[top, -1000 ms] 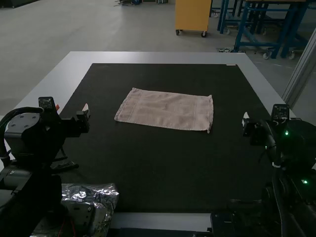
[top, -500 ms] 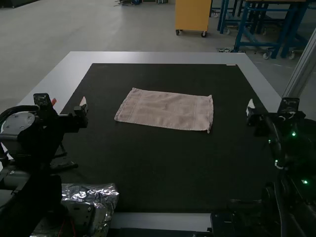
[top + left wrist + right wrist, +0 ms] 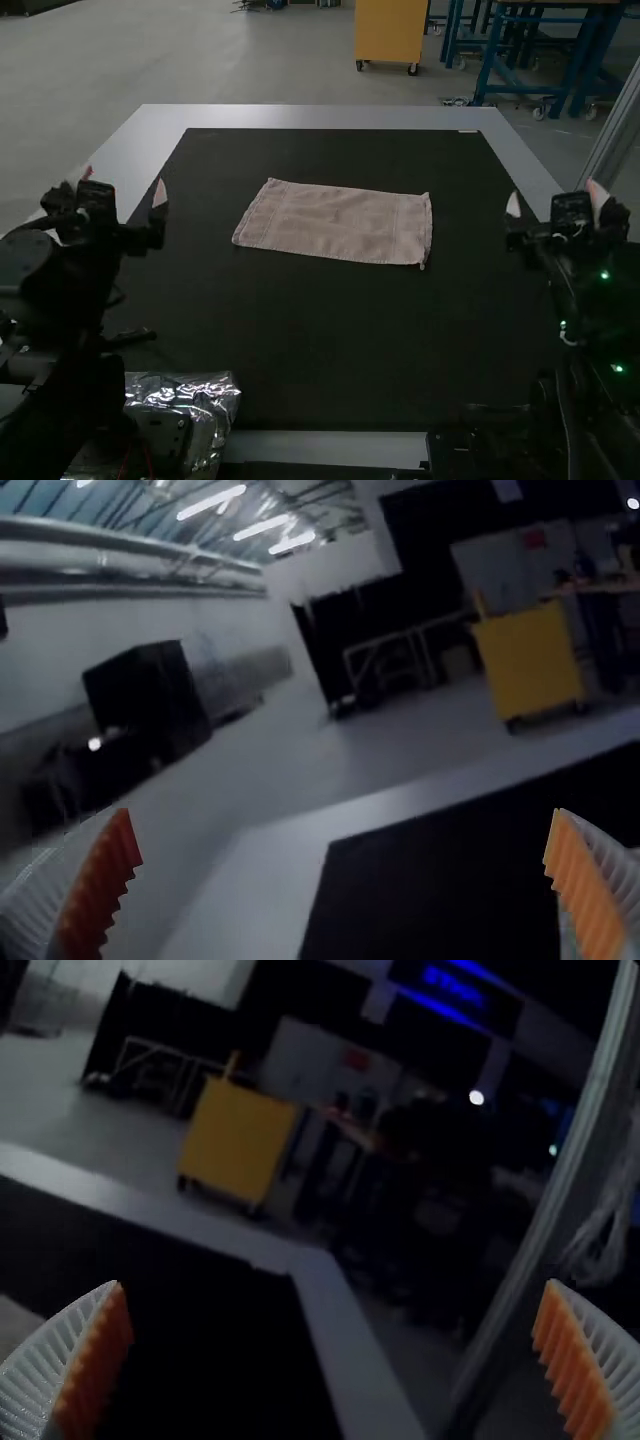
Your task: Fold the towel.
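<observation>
A pinkish towel (image 3: 335,222) lies spread flat as a rectangle on the dark mat, with a small tag at its near right corner. To its left, my left gripper (image 3: 122,190) is raised over the table's left side, open. My right gripper (image 3: 555,200) stands open beyond the towel's right side, well apart from it. Wide space separates the orange pads of the left gripper (image 3: 345,880) in its wrist view. The right gripper (image 3: 335,1355) shows the same spread in its own view, where a pale bit of the towel (image 3: 15,1322) appears at the edge.
The dark mat (image 3: 330,330) covers most of the table, bordered by a pale table edge (image 3: 320,117). A crinkled silver foil packet (image 3: 215,395) lies near the left arm's base. An upright metal post (image 3: 550,1210) stands past the table's right side.
Both grippers have risen, their two white fingertips apart in the high view. The left one has shifted slightly left, the right one slightly right. The towel has stayed put.
</observation>
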You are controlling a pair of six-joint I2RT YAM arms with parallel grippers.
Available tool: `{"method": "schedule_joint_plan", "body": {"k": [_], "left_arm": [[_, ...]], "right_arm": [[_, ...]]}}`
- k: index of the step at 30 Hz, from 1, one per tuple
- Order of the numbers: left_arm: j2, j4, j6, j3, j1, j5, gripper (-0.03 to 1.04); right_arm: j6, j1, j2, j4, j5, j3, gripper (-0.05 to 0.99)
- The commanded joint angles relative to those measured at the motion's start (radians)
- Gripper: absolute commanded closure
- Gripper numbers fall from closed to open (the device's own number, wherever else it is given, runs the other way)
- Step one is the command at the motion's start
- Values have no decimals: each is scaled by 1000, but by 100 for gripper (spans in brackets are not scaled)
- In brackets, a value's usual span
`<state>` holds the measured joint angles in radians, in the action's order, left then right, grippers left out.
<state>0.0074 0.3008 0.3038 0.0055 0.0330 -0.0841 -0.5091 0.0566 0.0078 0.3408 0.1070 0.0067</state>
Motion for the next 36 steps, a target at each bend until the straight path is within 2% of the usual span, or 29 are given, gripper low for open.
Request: {"method": "schedule_joint_plan", "body": {"k": [1, 3, 7, 9, 12, 13, 14, 18, 19, 21, 23, 25, 28, 30, 31, 33, 36], "left_arm": [[-7, 40, 83, -1, -2, 40, 5], [-7, 66, 81, 22, -2, 43, 5], [32, 46, 77, 151, 1, 37, 5], [109, 27, 57, 220, 1, 27, 5], [290, -37, 1, 337, 2, 20, 5], [362, -69, -12, 378, 1, 18, 5], [439, -95, -32, 419, -1, 9, 5], [741, -224, -166, 573, -4, 0, 5], [803, -250, -167, 599, -4, 0, 5], [924, -285, -178, 639, -4, 4, 5], [1034, -315, -218, 663, -4, 24, 5], [1145, -336, -261, 682, -4, 50, 5], [1263, -335, -276, 714, -2, 66, 5], [1312, -325, -278, 735, 1, 66, 5], [1333, -319, -279, 746, 1, 66, 5], [1375, -321, -284, 771, 1, 64, 5], [1435, -333, -305, 807, 1, 61, 5]], "right_arm": [[-45, -15, -8, 52, -7, -1, 2], [3, -23, 4, 37, -7, 52, 2], [109, -28, 123, 23, -4, 200, 2], [178, -28, 227, 14, -3, 292, 2], [294, -28, 396, -80, -21, 431, 2], [351, -29, 452, -111, -50, 470, 2], [379, -28, 508, -149, -69, 506, 2], [455, -28, 709, -318, -107, 607, 2], [480, -29, 759, -359, -141, 621, 2], [485, -20, 851, -447, -159, 638, 2], [492, -17, 937, -525, -201, 650, 2], [494, -11, 1008, -557, -224, 644, 2], [492, -8, 1084, -554, -225, 628, 2], [480, -9, 1118, -543, -277, 624, 2], [477, -9, 1129, -534, -286, 625, 2], [477, -8, 1137, -513, -285, 630, 2], [475, -6, 1137, -479, -240, 638, 2]]}}
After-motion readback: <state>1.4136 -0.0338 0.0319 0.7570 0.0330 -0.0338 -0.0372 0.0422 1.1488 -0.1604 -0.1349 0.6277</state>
